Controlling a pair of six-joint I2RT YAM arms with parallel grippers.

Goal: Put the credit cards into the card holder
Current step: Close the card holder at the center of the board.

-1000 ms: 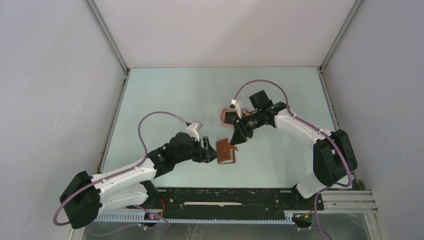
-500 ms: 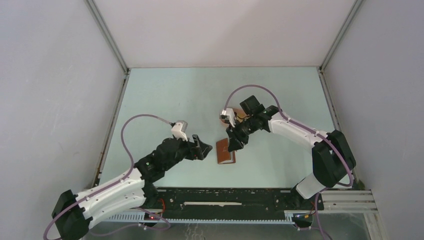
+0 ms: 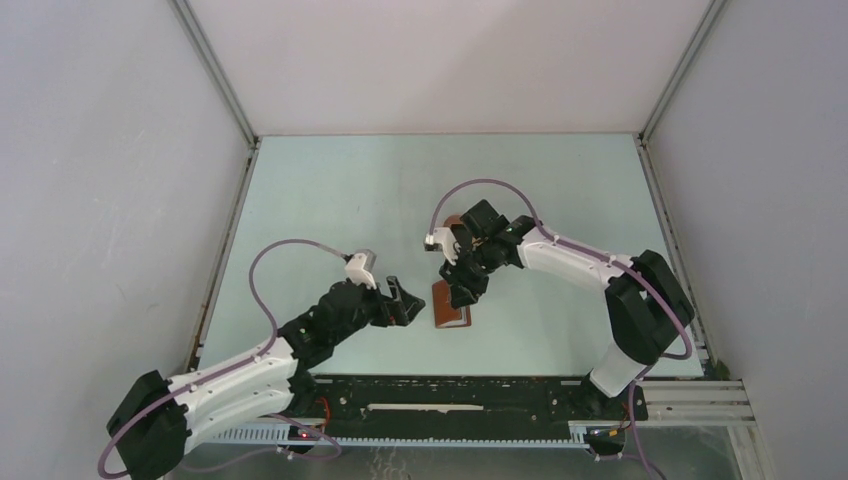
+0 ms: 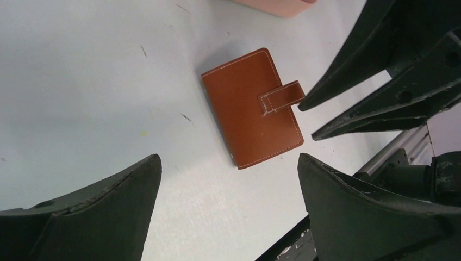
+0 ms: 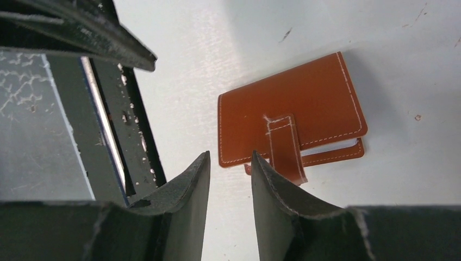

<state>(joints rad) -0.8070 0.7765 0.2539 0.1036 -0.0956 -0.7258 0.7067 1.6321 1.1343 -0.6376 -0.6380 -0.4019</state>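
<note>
Grey-white walls (image 3: pixel 100 150) close in a pale green desk (image 3: pixel 330 200) on three sides. The brown leather wallet (image 3: pixel 448 312) lies flat on the desk, toward 6 o'clock from the desk's middle and near the arm bases. It is folded shut with the outer cover up. In the right wrist view a thin pale edge shows between the two covers. The strap tab (image 4: pixel 282 97) is stitched on the top cover, and its free end reaches out past the cover's edge.

The left pincer (image 3: pixel 411 303) is at 9 o'clock of the wallet in the top view, just beside it and not touching. Its two fingers are spread wide and nothing is between them. Its own camera sees the wallet through this gap.

The right pincer (image 3: pixel 463 293) hangs over the 3 o'clock edge of the wallet. Its fingers (image 5: pixel 185 201) stand only a narrow gap apart, with bare desk between them, and they pinch nothing. One fingertip is just beside the free end of the tab; whether it touches the tab cannot be told.

A pink tray (image 4: pixel 274 5) sits at 12 o'clock of the wallet, a little apart from it. In the top view the right arm hides most of it.
</note>
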